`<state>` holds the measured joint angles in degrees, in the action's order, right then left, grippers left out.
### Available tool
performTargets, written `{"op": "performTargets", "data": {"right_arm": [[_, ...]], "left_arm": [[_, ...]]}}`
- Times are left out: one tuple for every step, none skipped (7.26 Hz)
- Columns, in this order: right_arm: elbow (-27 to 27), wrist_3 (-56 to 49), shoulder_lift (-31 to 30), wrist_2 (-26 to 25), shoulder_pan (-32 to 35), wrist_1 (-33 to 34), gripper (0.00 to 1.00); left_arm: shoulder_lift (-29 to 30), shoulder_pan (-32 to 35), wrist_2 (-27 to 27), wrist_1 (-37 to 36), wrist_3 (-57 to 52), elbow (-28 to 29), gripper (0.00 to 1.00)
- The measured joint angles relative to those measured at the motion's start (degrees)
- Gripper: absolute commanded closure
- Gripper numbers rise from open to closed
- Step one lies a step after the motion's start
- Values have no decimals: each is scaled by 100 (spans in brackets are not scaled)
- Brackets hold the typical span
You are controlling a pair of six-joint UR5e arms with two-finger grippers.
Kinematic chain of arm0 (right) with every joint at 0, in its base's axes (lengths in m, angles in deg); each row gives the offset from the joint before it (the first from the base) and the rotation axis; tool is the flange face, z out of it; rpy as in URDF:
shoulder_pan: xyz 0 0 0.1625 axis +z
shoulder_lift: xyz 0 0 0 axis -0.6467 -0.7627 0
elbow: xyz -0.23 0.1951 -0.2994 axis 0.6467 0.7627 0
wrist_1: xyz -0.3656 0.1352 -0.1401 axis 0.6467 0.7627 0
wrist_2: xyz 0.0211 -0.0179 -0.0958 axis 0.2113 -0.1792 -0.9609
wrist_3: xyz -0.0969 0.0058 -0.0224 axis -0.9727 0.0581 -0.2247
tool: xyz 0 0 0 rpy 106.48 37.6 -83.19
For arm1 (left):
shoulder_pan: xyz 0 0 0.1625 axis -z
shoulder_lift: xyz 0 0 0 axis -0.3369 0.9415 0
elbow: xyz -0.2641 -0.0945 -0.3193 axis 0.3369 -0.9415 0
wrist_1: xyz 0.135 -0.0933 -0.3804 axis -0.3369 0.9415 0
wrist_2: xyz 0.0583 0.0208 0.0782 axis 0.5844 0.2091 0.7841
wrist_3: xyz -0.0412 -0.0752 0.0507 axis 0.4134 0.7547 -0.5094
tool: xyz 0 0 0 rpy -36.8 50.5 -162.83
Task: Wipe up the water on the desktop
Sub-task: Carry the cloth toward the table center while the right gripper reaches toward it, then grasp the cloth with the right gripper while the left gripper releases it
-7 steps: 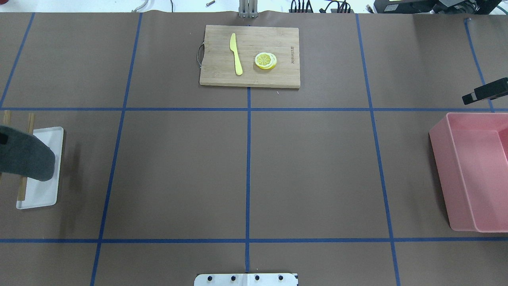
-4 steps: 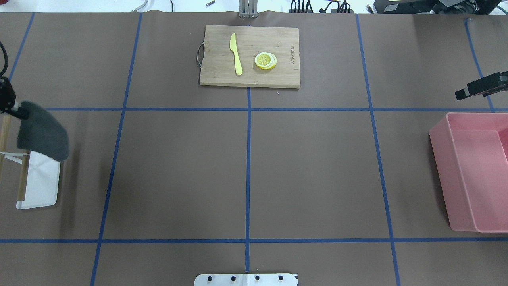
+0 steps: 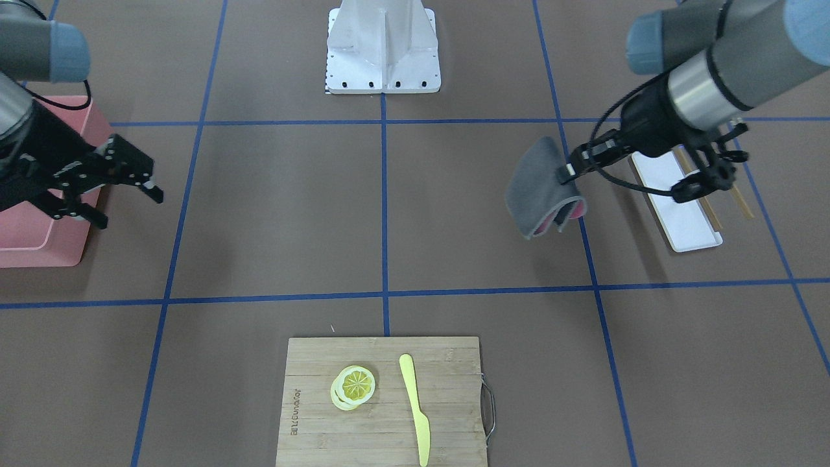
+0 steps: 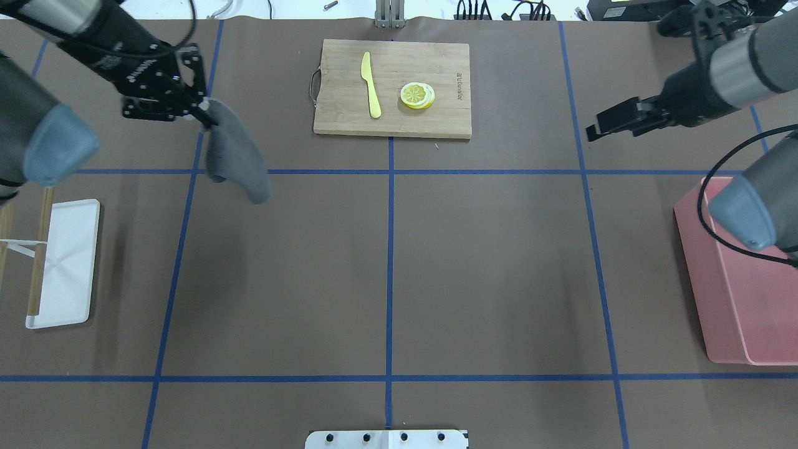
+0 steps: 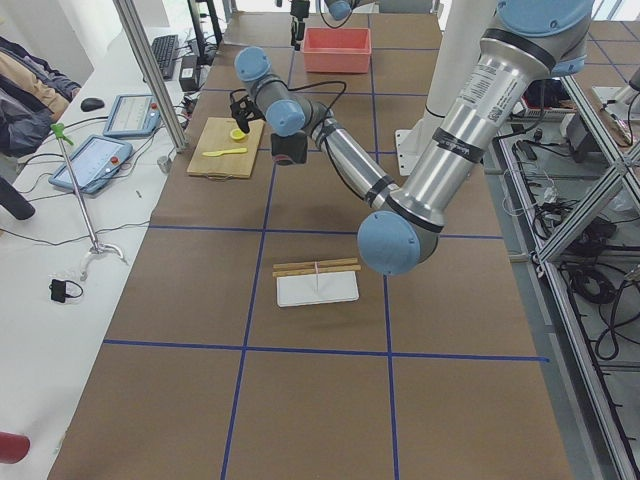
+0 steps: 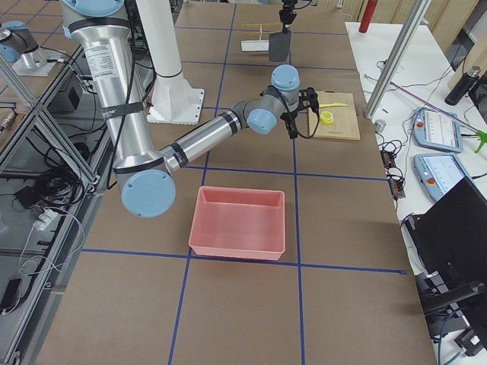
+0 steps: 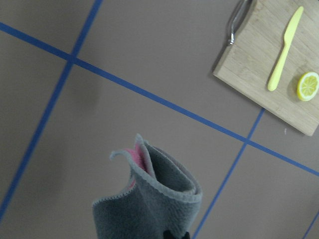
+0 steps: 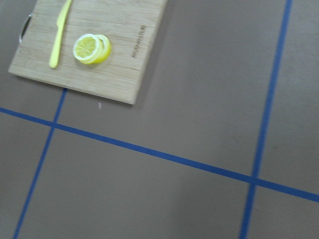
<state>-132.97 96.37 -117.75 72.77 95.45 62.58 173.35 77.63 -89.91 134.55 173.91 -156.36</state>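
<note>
Item: wiping job, early stage.
- Left gripper: clenched on a folded grey cloth that hangs above the desktop, towards its 10 o'clock.
- Right gripper: splayed and empty, at 2 o'clock.
- Bamboo cutting board: at 12 o'clock.
- Water: none discernible.
- Judged outstanding: lowering the cloth and wiping.

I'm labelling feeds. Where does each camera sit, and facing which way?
Front-facing: across the desktop, facing the robot; left arm, right arm.
Overhead: behind the robot, looking down; both arms.
Exterior left: desktop's end; left arm near.
Exterior right: opposite end; right arm near.
Left wrist: down past the held cloth.
Right wrist: down at desktop; no body.
Both wrists see the cutting board.
</note>
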Motion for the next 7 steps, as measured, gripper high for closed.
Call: {"op": "performTargets", "data": {"right_arm": [[-292, 497, 276, -871, -693, 4, 0], [-519, 799, 496, -1759, -1337, 8, 0], [-622, 953, 706, -2489, -1842, 12, 0], [-664, 1008, 898, -3042, -2215, 16, 0], [-685, 1013, 1027, -3509, -2511, 21, 0], [-692, 991, 1075, -4016, -2790, 23, 0], [-681, 970, 1075, -4442, -2988, 22, 0]], "left_arm": [[549, -331, 362, 25, 442, 311, 100], [986, -621, 726, 172, 844, 636, 100], [1280, -875, 1035, 530, 1304, 946, 100], [1437, -1079, 1272, 936, 1727, 1175, 100], [1509, -1212, 1430, 1186, 1989, 1281, 100], [1539, -1285, 1499, 1289, 2155, 1290, 100], [1541, -1335, 1523, 1325, 2306, 1225, 100]]}}
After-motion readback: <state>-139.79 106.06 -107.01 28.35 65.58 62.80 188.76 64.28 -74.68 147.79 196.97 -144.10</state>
